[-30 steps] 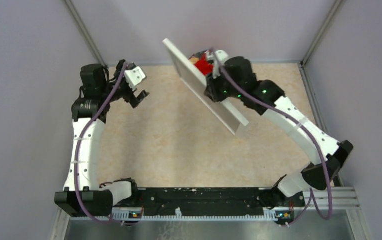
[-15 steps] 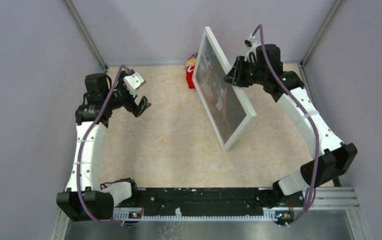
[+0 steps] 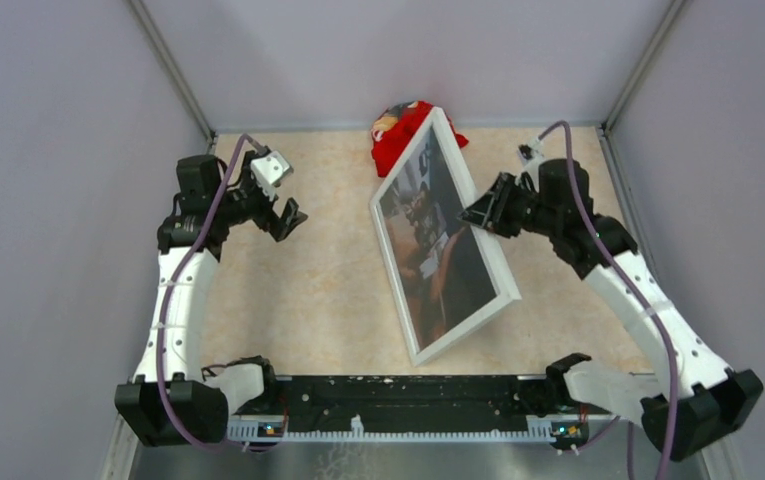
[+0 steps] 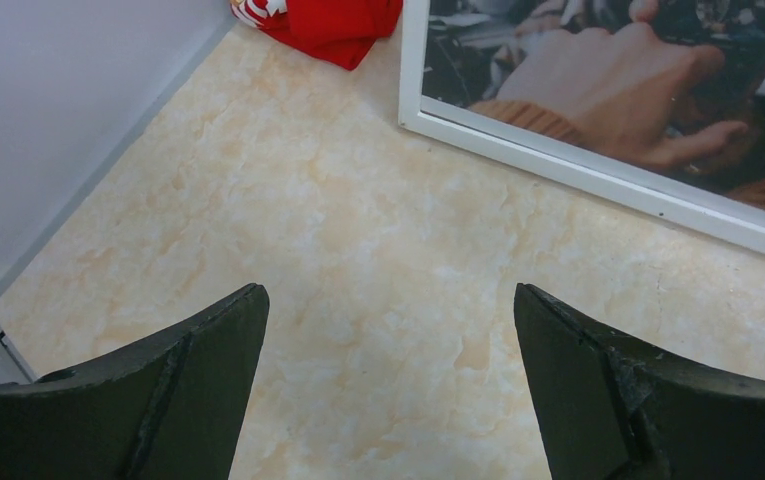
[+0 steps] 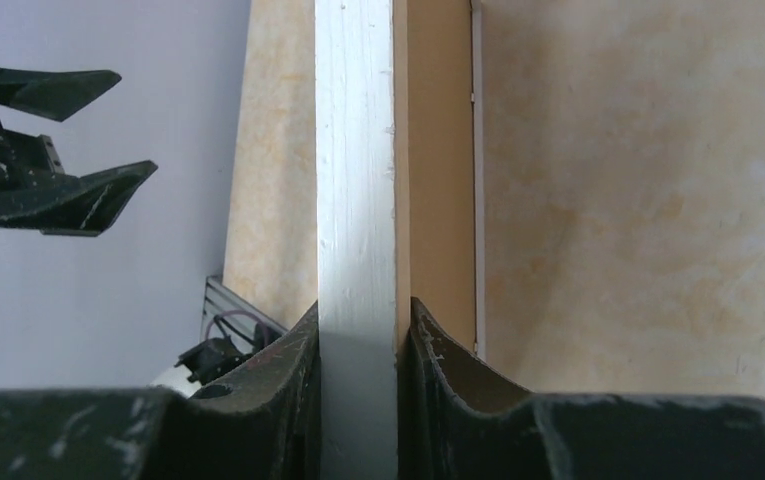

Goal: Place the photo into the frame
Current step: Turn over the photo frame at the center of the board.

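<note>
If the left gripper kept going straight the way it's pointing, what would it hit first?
Most likely the bare table, short of the frame and its white border. The left gripper angles downward, though depth is unclear.

- Right wrist view: between the fingers of the right gripper, only the white side edge of the frame shows. Its pane and the photo are hidden here.
- Beyond the fingertips, that edge runs out of the picture.
- Off the left finger, the left gripper is cut by the picture's edge.
- Top view: the right gripper's finger behind the frame is hidden.
- Left wrist view: ahead of the fingertips, the frame, photo and red object are cut off.
- Top view: the frame hides part of the red object.
</note>
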### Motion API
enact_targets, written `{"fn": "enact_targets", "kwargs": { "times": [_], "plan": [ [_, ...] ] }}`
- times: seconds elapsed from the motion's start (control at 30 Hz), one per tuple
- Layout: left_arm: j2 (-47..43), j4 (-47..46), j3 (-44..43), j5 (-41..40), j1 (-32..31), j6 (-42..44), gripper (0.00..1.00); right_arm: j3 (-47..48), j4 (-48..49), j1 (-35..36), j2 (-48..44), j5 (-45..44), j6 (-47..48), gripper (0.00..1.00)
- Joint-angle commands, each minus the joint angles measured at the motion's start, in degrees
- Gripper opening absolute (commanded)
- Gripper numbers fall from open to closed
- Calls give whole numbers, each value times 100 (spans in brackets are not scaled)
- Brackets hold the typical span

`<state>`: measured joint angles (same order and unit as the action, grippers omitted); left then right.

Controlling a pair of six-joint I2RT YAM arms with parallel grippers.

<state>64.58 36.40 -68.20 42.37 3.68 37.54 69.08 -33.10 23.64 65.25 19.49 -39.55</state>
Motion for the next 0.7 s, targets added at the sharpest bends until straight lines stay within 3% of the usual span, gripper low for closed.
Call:
{"fn": "enact_targets", "kwargs": {
  "times": [0.0, 0.53, 0.67],
  "plan": [
    [-155, -226, 48, 196, 27, -252, 99, -937, 1191, 40, -1035, 0, -921, 0],
    [152, -315, 249, -26, 64, -563, 99, -4550, 2093, 42, -2465, -1084, -1907, 0],
    [238, -385, 296, -52, 63, -587, 99, -4956, 2543, 39, -2198, -1302, -1666, 0]
  ]
}}
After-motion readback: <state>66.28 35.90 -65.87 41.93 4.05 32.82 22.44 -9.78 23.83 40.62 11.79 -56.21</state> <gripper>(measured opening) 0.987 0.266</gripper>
